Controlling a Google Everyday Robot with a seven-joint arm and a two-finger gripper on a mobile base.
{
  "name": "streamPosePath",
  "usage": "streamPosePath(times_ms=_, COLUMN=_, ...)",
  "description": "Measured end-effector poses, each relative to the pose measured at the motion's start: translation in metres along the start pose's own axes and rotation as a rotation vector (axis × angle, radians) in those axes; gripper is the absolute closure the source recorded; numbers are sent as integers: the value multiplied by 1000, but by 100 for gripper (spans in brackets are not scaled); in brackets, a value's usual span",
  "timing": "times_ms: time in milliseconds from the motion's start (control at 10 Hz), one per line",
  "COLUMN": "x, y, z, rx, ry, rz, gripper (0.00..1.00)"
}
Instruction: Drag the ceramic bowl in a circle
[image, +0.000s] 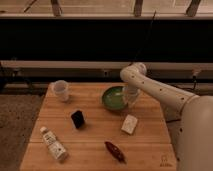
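Note:
The green ceramic bowl (113, 98) sits on the wooden table (95, 135), at the middle of its far side. My gripper (129, 97) reaches down from the white arm onto the bowl's right rim. The arm hides part of that rim and the gripper's end.
A translucent white cup (61, 90) stands at the table's far left. A small black object (77, 119) lies left of centre and a white packet (130, 123) below the bowl. A white bottle (53, 144) lies at the front left. A red-brown object (115, 151) lies near the front edge.

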Motion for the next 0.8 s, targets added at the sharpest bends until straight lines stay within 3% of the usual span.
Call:
streamPosePath(times_ms=400, x=-40, y=40, z=9, rx=-18, ry=-43, rz=-41, gripper=99)
streamPosePath(times_ms=600, x=-54, y=34, z=14, rx=-25, ry=-61, rz=-78, gripper=99)
streamPosePath(times_ms=800, x=-72, y=11, z=20, rx=-35, ry=-78, rz=-143, gripper=99)
